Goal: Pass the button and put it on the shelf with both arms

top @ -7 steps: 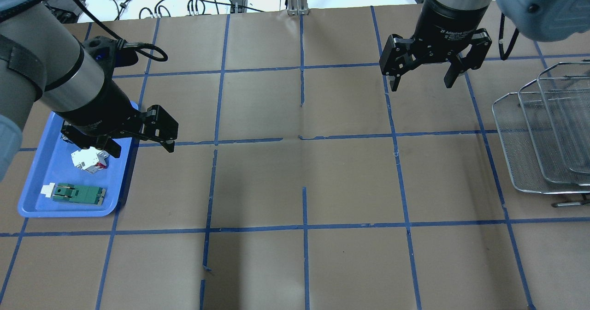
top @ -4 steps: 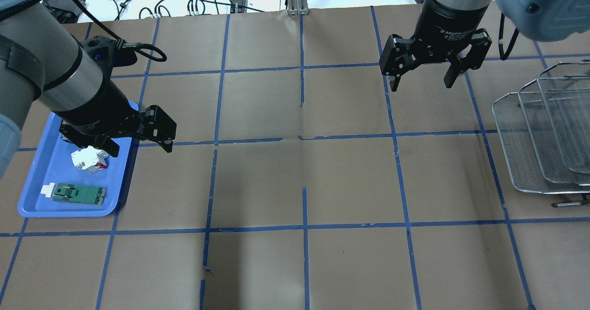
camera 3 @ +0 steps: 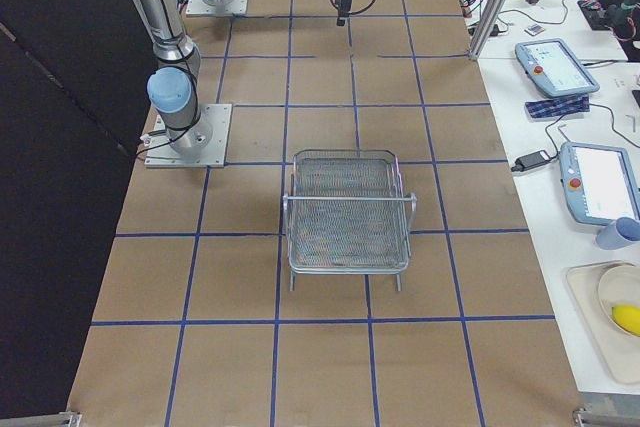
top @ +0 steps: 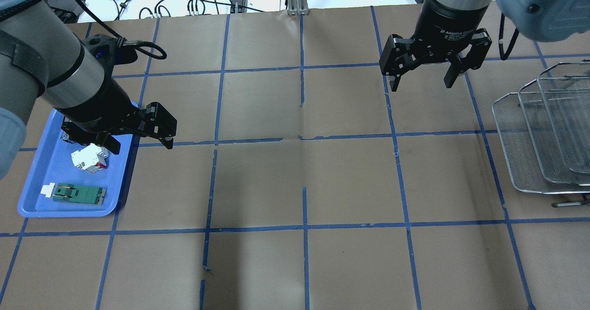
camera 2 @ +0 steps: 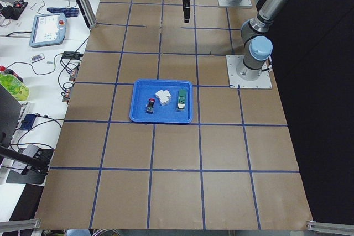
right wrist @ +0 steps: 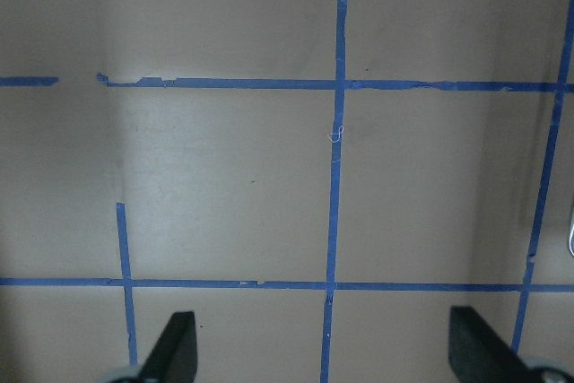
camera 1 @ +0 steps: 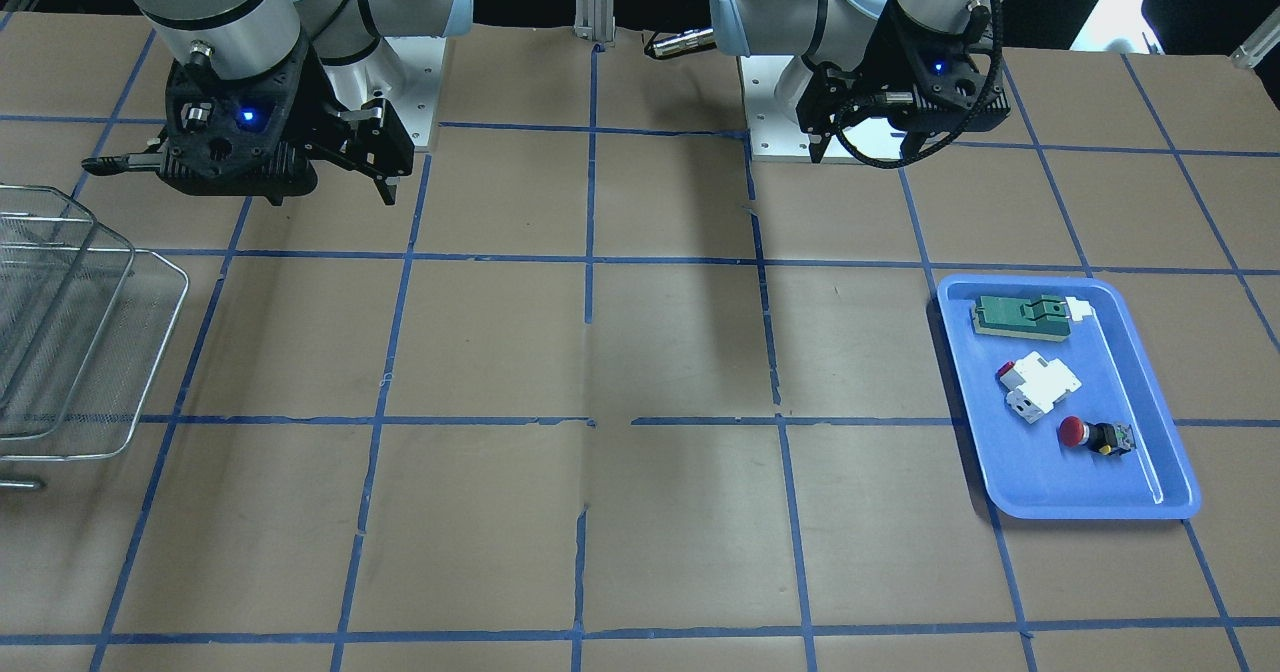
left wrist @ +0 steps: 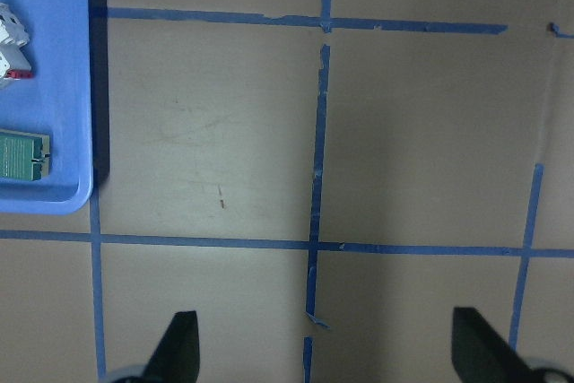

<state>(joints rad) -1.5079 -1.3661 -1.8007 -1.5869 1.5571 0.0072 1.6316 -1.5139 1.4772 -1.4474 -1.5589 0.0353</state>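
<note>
The table (top: pixel 304 181) in front of me is covered in brown paper with a grid of blue tape. The wire shelf (top: pixel 521 162) stands at its right edge, and the blue tray (camera 1: pixel 1080 497) lies near its left edge. My right gripper (top: pixel 421 85) hangs above the back half of the table, toward the shelf's side, with its jaws spread wide and nothing in them. My left gripper (top: pixel 141 147) hangs above bare table between the tray and the table's middle, also wide open and holding nothing. Inside the tray, the green part (camera 1: pixel 1022 314) lies at the end nearest me and the white block (camera 1: pixel 1040 385) in the middle. The button (camera 1: pixel 1090 436) rests on its side at the far end, just beside the block.
</note>
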